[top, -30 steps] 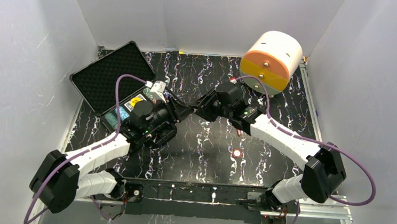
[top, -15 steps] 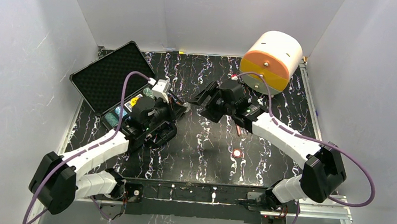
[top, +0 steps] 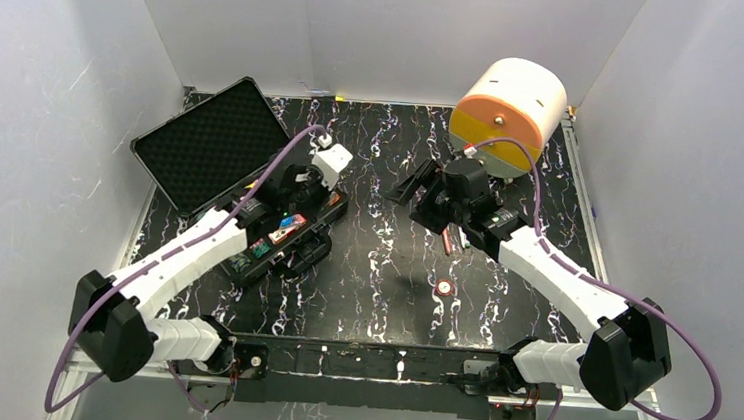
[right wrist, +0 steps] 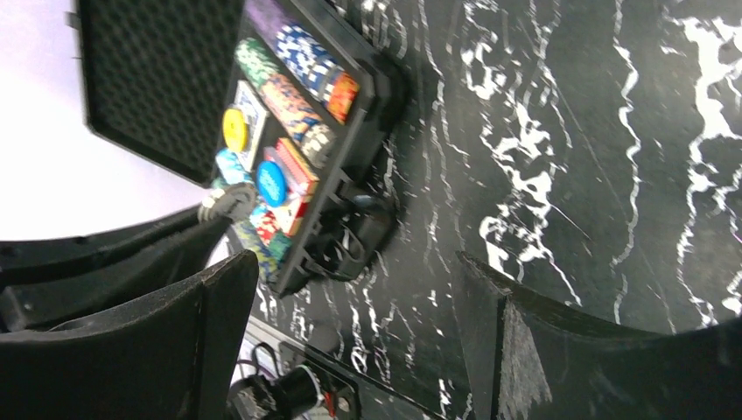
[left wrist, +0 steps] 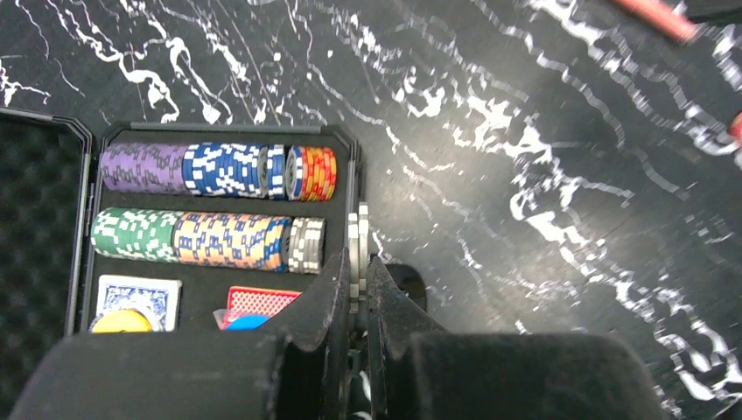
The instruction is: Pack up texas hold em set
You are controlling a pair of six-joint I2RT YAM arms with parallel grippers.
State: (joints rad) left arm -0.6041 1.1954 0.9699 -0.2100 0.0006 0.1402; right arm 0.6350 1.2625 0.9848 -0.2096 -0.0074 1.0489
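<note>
Left gripper [left wrist: 354,267] jaws clamp thin grey-and-white round chips [left wrist: 354,229] beside the open black rectangular hard case [left wrist: 219,128], near the left edge of the black marbled worktop [top: 383,271]; right gripper [right wrist: 354,289] jaws stand apart.

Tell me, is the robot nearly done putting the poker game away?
Mostly, it seems. Done: rows of chips and two card decks sit in the case. In hand: the left claw pinches a few grey chips near the case; the right claw is open and empty. Left: one round chip lies out on the table, and the lid is open.
</note>
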